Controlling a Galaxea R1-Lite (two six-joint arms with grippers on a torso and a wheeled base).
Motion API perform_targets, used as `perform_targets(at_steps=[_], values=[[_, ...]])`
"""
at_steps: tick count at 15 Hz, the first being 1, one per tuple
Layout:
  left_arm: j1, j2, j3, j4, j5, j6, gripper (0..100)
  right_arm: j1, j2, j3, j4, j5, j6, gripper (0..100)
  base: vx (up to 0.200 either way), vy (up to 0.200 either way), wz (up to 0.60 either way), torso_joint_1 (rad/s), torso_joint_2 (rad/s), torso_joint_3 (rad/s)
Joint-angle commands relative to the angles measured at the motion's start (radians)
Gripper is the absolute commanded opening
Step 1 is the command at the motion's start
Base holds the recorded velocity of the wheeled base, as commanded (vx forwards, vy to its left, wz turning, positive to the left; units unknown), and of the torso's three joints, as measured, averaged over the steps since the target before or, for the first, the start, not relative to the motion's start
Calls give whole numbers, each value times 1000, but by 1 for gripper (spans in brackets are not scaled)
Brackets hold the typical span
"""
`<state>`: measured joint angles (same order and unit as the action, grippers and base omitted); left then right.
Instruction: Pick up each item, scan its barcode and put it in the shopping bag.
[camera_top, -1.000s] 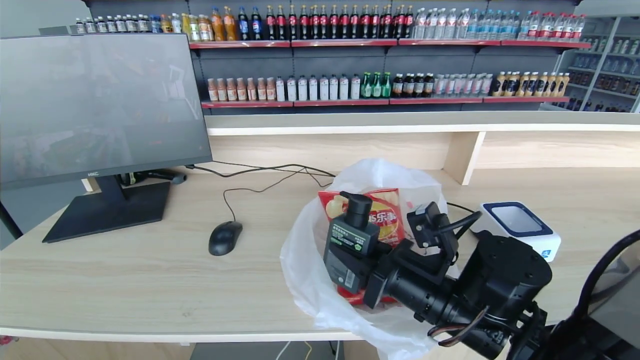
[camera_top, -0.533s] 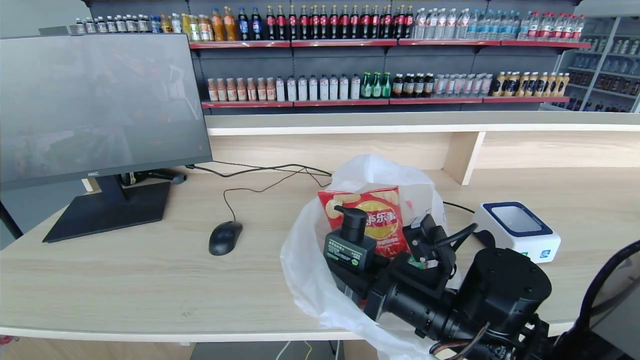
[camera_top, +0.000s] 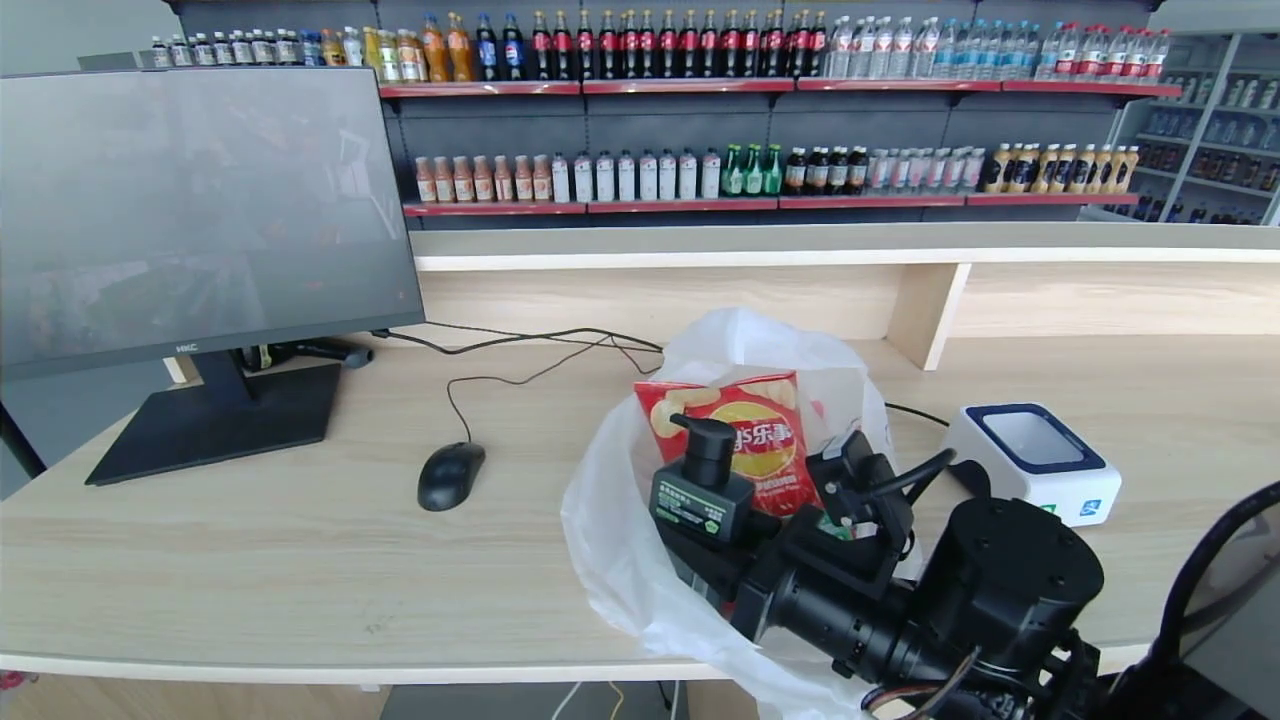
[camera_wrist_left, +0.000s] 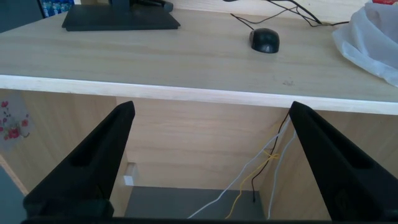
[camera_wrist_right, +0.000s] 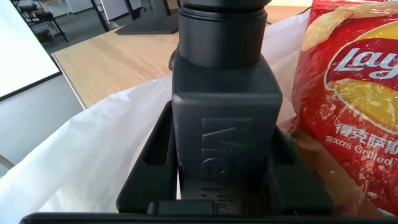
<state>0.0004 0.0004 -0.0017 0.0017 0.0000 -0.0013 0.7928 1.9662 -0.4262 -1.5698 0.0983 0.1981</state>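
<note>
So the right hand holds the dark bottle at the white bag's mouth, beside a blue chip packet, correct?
Not quite: the chip packet is red, not blue, as the head view shows. The right hand does hold the dark bottle at the white bag's mouth, beside that packet.

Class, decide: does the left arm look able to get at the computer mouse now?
Probably: the left gripper hangs open just above counter height; bare counter surrounds the mouse.
</note>
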Motion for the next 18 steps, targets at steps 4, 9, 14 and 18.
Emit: perform_targets(at_steps=[4, 9, 14, 18], values=[[0, 0, 0, 0, 0, 0, 100, 0, 0, 1, -1, 0, 0, 0, 0, 0, 0, 0, 0, 0], [0, 0, 0, 0, 0, 0, 100, 0, -1, 6, -1, 0, 0, 100, 0, 0, 0, 0, 0, 0], [0, 0, 0, 0, 0, 0, 100, -1, -6, 7, -1, 0, -2, 100, 0, 0, 0, 0, 0, 0], [0, 0, 0, 0, 0, 0, 100, -12, -32, -5, -1, 0, 1, 100, 0, 0, 0, 0, 0, 0]])
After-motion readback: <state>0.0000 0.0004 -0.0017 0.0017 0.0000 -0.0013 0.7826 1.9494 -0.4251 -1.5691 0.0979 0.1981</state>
